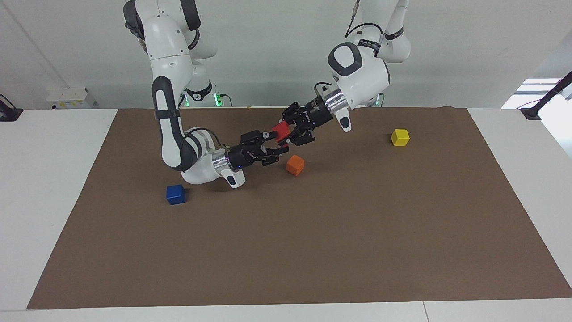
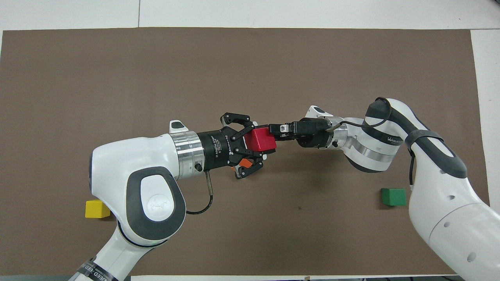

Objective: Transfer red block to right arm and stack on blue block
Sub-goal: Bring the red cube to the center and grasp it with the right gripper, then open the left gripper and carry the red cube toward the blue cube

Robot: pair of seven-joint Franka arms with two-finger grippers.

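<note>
The red block hangs in the air over the mat, and my left gripper is shut on it. My right gripper reaches in from the right arm's end. It is open, with its fingers on either side of the block's free end, one above and one below. The blue block rests on the mat beside the right arm's wrist, farther from the robots than it. In the overhead view the right arm hides the blue block.
An orange block lies on the mat just under the two grippers. A yellow block sits near the left arm. A green block lies close to the right arm. The brown mat covers the table.
</note>
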